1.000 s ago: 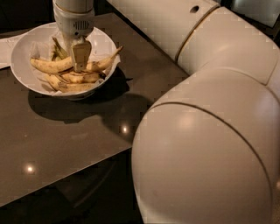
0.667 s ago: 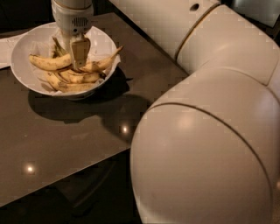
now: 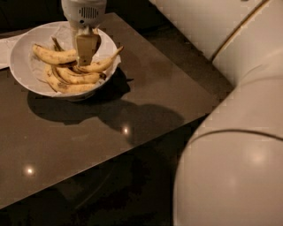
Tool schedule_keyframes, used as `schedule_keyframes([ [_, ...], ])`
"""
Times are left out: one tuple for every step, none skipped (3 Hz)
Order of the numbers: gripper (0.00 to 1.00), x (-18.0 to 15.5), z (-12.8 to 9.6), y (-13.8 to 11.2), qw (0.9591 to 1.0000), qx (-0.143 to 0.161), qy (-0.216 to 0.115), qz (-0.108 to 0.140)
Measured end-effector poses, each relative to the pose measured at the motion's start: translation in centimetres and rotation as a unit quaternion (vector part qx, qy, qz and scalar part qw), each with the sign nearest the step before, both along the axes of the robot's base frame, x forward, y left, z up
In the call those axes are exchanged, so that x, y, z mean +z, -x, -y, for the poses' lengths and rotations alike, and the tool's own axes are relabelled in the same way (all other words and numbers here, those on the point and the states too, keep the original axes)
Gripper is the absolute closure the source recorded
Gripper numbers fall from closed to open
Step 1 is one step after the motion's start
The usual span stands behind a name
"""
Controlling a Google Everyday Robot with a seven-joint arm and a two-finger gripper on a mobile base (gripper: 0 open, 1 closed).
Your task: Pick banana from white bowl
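Observation:
The white bowl [image 3: 20,57] stands at the far left of the dark table and holds several bananas. The banana [image 3: 53,55], plump, yellow and brown-flecked, is held in my gripper, being lifted off the pile. My gripper [image 3: 86,49] hangs at a tilt from its white wrist [image 3: 84,11] into the bowl, at the right end of that banana, where it meets a thinner banana [image 3: 101,65] that points over the rim. Whether it touches the thinner one is hidden.
More bananas [image 3: 73,81] lie lower in the bowl. A flat white sheet [image 3: 5,48] lies behind the bowl at the left. My large white arm segments [image 3: 230,132] fill the right side. The table's front edge [image 3: 132,152] runs diagonally.
My arm's big segments have swung right and out of the middle, uncovering more of the table. The gripper stays over the bowl, shifted slightly right.

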State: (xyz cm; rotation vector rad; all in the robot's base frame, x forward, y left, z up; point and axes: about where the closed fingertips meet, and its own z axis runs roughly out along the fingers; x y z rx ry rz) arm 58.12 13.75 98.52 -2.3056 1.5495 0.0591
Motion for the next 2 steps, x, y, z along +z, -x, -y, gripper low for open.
schedule_keyframes([
  [1.0,0.99,2.96,2.37,0.9977,-0.067,-0.005,0.003],
  [1.0,0.99,2.96,2.37,0.9977,-0.067,-0.005,0.003],
])
